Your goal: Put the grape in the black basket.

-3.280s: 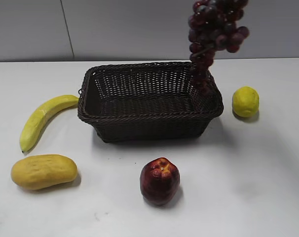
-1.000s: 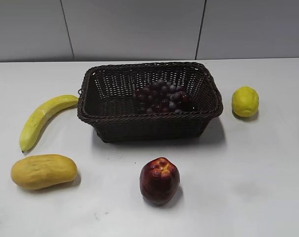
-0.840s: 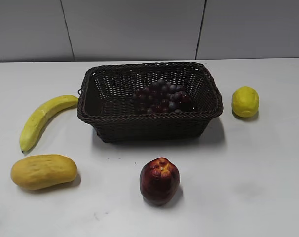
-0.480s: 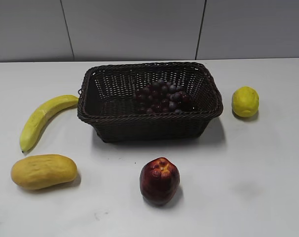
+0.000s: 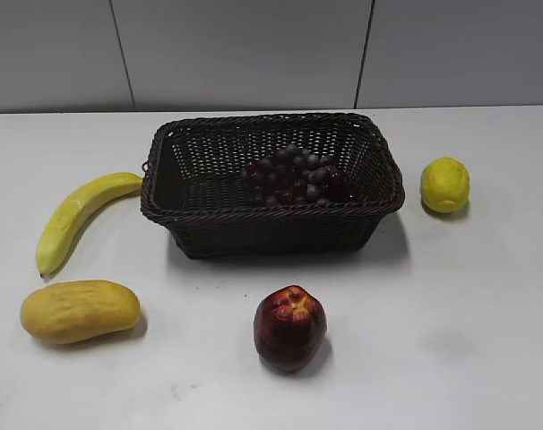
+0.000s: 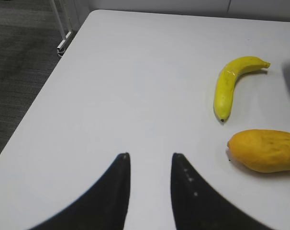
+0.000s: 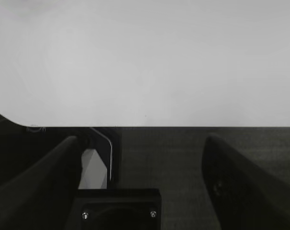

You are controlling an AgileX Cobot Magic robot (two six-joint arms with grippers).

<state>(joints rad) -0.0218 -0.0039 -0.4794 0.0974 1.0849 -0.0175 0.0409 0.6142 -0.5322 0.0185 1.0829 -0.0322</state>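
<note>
Dark purple-red grape (image 5: 294,176); brown-black woven basket (image 5: 271,226); yellow banana (image 5: 74,217), lemon (image 5: 445,184); orange-yellow mango (image 5: 79,310); dark red apple (image 5: 289,328).

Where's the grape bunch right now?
In the exterior view, the grape lies inside the black basket, toward its right half, with the lemon outside to the right and the apple in front.
</note>
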